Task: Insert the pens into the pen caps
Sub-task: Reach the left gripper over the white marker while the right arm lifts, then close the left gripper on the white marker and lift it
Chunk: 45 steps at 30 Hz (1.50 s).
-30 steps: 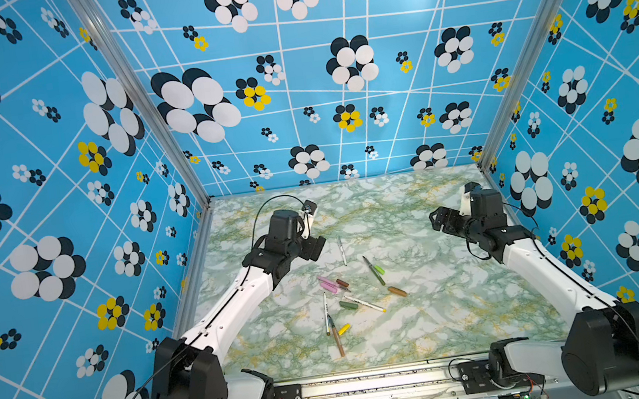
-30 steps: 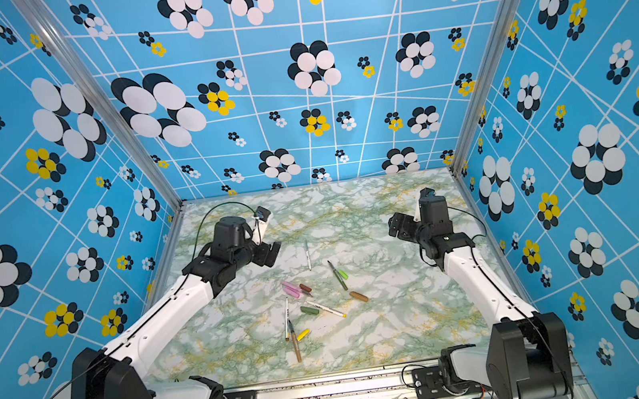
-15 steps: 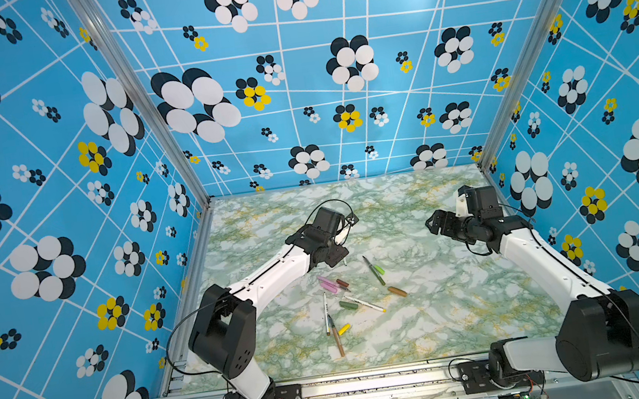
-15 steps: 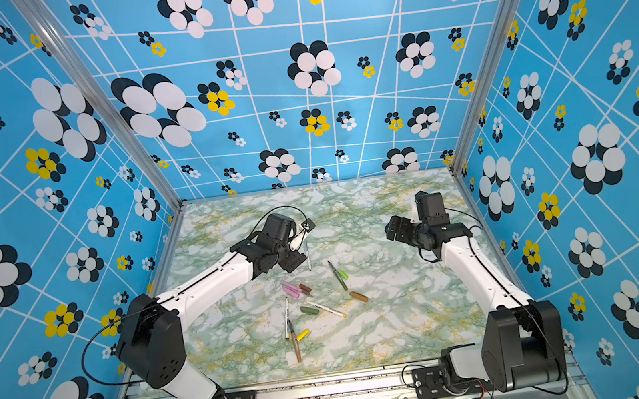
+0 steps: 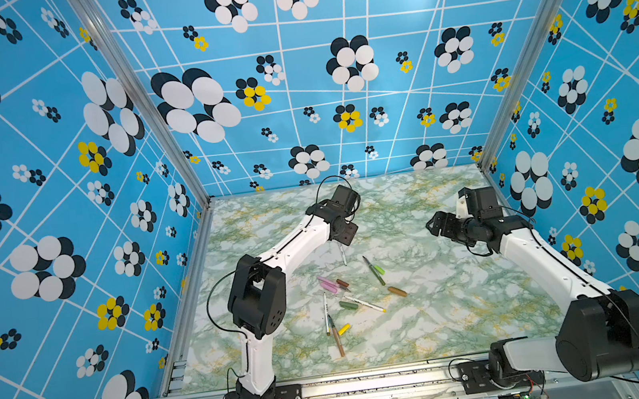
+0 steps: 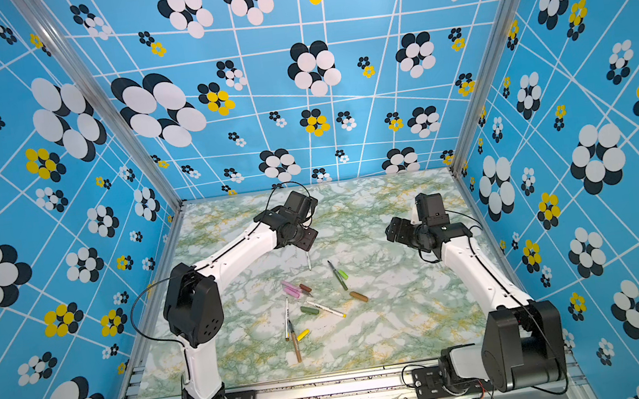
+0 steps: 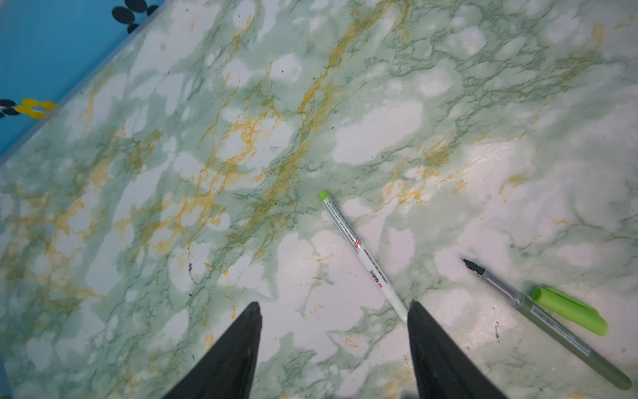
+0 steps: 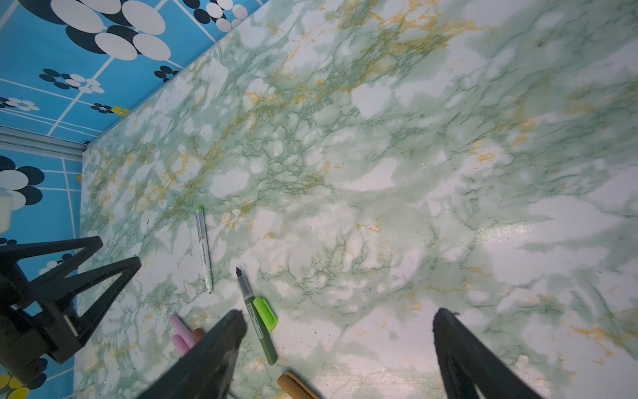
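- While the left gripper (image 7: 334, 304) hangs low over the middle of the table (image 5: 450, 317), its fingers stand apart with nothing between them. The writing end of a white pen (image 7: 359, 252) lies just beside one fingertip (touching or not, I cannot tell).
- In both top views that pen, with its light green end, is the piece lying nearest the table's far edge.
- Toward the right edge hovers the right gripper (image 8: 341, 312), its fingers spread wide and empty.
- Mid-table, a dark green pen (image 5: 373, 271) lies uncapped, right alongside a light green cap (image 5: 379, 270).
- Closer to the front edge lie a pink pen, a pink cap, a brown cap (image 5: 342, 282), a dark green cap (image 5: 348, 305), a tan cap (image 5: 397, 292) and a yellow cap (image 5: 344, 329).
- Among them lie a yellow-tipped white pen (image 5: 365, 303) and a brown pen (image 5: 337, 341).
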Available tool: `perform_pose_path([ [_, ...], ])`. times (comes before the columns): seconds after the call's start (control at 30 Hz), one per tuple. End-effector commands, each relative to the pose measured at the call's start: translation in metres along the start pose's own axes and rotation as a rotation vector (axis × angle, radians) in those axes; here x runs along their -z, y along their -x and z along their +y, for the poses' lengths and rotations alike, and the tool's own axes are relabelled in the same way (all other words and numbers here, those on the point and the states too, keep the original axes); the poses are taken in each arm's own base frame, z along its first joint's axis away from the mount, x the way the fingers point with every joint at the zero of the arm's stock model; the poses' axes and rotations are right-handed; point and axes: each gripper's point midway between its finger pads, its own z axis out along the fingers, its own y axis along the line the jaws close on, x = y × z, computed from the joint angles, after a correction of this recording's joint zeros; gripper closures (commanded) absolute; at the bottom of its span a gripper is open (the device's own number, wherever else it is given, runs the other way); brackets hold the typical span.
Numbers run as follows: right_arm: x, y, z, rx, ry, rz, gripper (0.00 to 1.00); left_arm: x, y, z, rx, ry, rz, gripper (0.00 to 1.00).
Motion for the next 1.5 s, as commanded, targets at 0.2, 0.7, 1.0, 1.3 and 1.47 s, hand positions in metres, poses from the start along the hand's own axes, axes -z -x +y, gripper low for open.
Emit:
perform_pose_path([
  [0.2,0.007,0.002,0.001,-0.017,-0.005,-0.017,0.13,-0.025,-0.035,-0.003,0.322,0.002,0.21,0.47],
  [0.7,0.006,0.001,0.004,-0.018,0.02,-0.025,0.13,-0.062,-0.044,-0.014,0.419,-0.06,0.27,0.51],
  [1.0,0.005,-0.001,0.005,-0.016,0.032,-0.019,0.15,-0.078,-0.049,-0.019,0.424,-0.054,0.301,0.55],
  [1.3,0.003,-0.004,0.004,-0.018,0.033,-0.013,0.16,-0.091,-0.058,-0.024,0.415,-0.044,0.333,0.68],
  [1.47,0.004,-0.004,0.004,-0.017,0.031,-0.016,0.16,-0.095,-0.062,-0.026,0.411,-0.036,0.346,0.75],
])
